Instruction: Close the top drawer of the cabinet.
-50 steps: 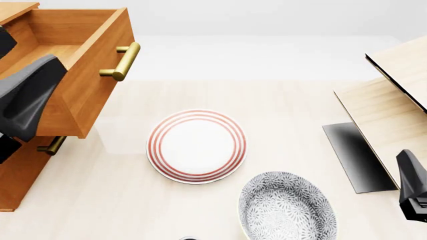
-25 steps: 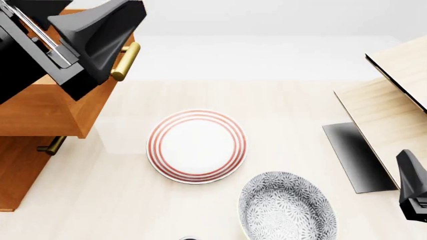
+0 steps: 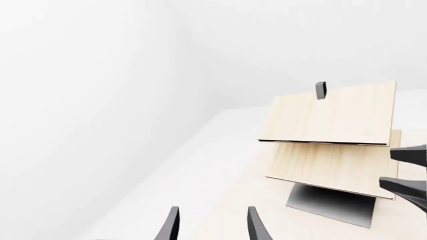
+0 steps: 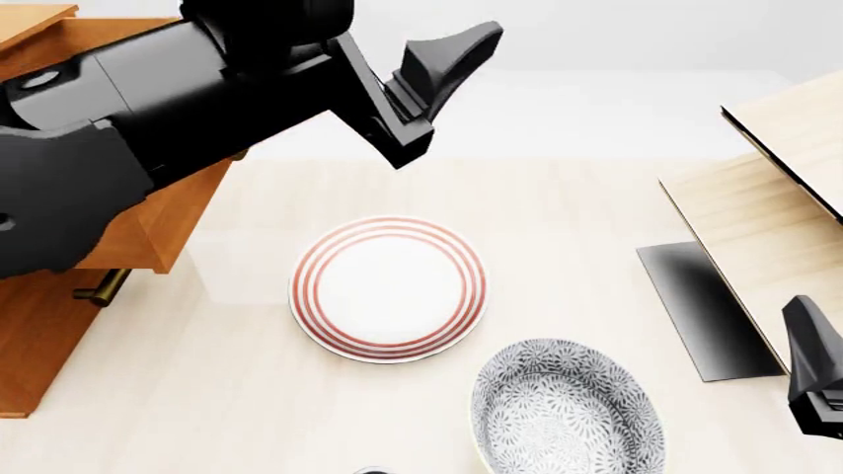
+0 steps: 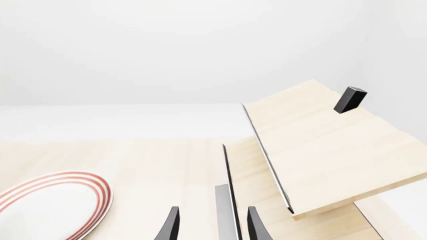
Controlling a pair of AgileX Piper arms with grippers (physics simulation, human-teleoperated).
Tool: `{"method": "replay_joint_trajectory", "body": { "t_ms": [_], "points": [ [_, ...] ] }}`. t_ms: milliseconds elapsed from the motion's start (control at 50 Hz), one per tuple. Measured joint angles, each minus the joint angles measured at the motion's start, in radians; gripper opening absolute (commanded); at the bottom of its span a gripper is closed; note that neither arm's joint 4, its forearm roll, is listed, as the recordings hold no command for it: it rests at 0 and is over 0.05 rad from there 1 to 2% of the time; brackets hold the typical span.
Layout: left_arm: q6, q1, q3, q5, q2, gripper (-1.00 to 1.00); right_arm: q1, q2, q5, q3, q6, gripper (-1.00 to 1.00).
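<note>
The left arm sweeps across the near-left of the table, its left gripper (image 4: 441, 64) raised in the air with fingers parted and nothing between them — pointing toward the pale wooden box (image 3: 327, 120) across the table. Behind that arm, at the far left, the top drawer (image 4: 158, 232) stands pulled out of the cabinet (image 4: 34, 365), mostly hidden. The right gripper (image 5: 210, 225) waits low at the right edge, fingers spread — empty. A red-ringed plate (image 4: 389, 288) and a patterned bowl (image 4: 567, 410) sit mid-table.
</note>
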Motion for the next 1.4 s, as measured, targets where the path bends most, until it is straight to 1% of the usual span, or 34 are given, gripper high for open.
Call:
{"method": "replay_joint_trajectory", "body": {
  "t_ms": [180, 360, 500, 680, 1000, 1400],
  "points": [
    [0.083, -0.008, -0.024, 0.021, 0.072, 1.0, 0.0, 0.0, 0.0, 0.0, 0.0, 1.0],
    [0.15, 0.017, -0.042, 0.045, 0.12, 1.0, 0.0, 0.0, 0.0, 0.0, 0.0, 1.0],
    [0.188, 0.061, -0.053, 0.061, 0.15, 1.0, 0.0, 0.0, 0.0, 0.0, 0.0, 1.0],
    [0.231, 0.126, -0.043, 0.068, 0.187, 1.0, 0.0, 0.0, 0.0, 0.0, 0.0, 1.0],
    [0.306, 0.209, 0.004, 0.078, 0.249, 1.0, 0.0, 0.0, 0.0, 0.0, 0.0, 1.0],
    [0.354, 0.375, 0.009, 0.057, 0.301, 1.0, 0.0, 0.0, 0.0, 0.0, 0.0, 1.0]
  ]
}}
